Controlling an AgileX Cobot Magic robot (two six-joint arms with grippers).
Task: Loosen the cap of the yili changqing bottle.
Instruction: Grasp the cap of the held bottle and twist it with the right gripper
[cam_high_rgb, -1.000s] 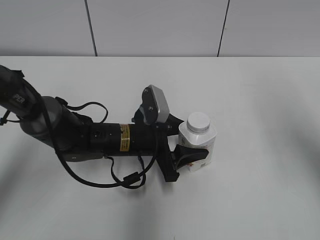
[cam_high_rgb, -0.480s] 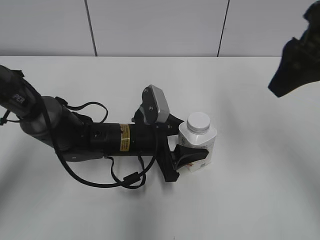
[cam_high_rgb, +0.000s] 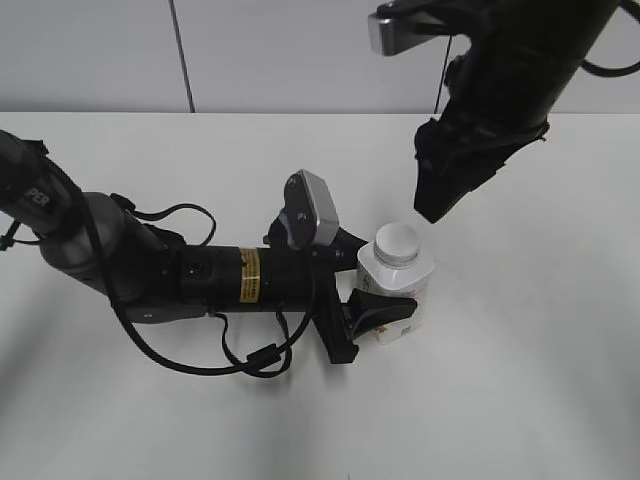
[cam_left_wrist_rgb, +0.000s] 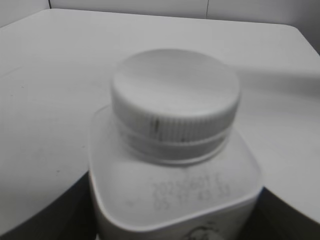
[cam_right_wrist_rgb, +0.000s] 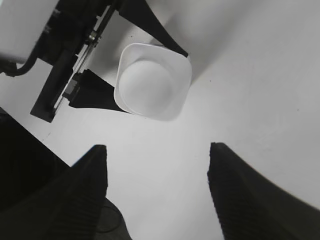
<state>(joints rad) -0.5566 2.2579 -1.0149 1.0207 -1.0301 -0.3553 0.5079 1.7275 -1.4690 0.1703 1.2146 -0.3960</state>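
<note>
**Two grippers, one bottle: the free one hangs above and behind the cap**

One gripper does the holding. The left gripper (cam_high_rgb: 385, 285) lies low along the table (cam_high_rgb: 520, 400), reaching in from the left edge, its dark fingers pressed against two opposite sides of the bottle (cam_high_rgb: 397, 290). The bottle stands upright near the middle of the table, its long axis vertical, so the cap (cam_high_rgb: 397, 243) faces straight up and is free all round.

The right gripper (cam_high_rgb: 432, 203) hangs in the air just above the cap and a little toward the far edge and the right, not touching it. In the right wrist view its two ribbed fingers (cam_right_wrist_rgb: 92, 185) stand spread wide apart with nothing between them, and the bottle sits ahead of their tips, not yet between them. Judged from this, the coming move needs the right gripper to shift forward over the cap and descend until the fingers straddle it.

The cap is a white, flat-topped disc with fine ridges round its rim. Below it are a round neck, sloped white shoulders with a blurred printed date code, and a squarish body with some colour on its front.
</note>
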